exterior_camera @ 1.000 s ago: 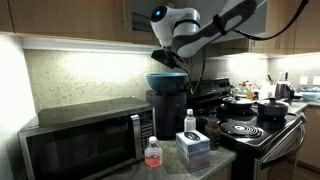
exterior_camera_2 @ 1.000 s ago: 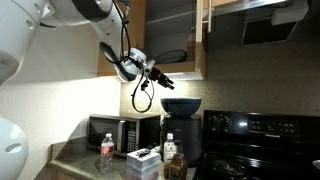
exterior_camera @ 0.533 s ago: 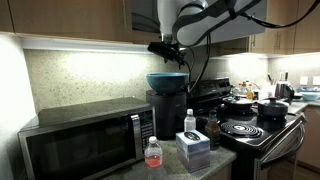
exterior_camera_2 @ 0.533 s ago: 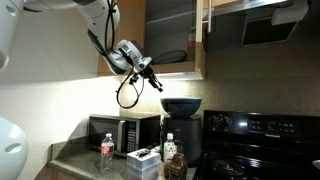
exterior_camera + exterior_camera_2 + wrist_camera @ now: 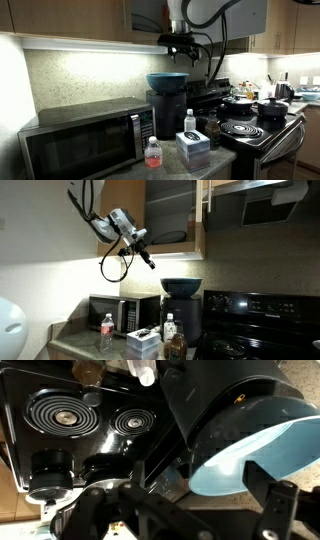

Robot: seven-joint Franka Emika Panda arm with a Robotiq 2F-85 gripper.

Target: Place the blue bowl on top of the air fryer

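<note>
— Atop the tall boxy black air fryer point(image 5: 167, 112), mid-frame, the deep teal-blue round bowl point(image 5: 167, 80) sits level. I'd judge it placed.
— And the black Robotiq gripper point(image 5: 181, 43)?
— It hovers above the bowl, fingers spread, empty. The next move calls for a clean retreat. The brown wooden cabinet point(image 5: 80, 15) edge is close; there's likely open room at lower right, over the black stove point(image 5: 250, 130).

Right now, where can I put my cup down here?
The microwave's flat top looks bare, right beside the air fryer. The air fryer's top holds the blue bowl. The counter in front is crowded with bottles and a box, and pots sit on the stove.
</note>
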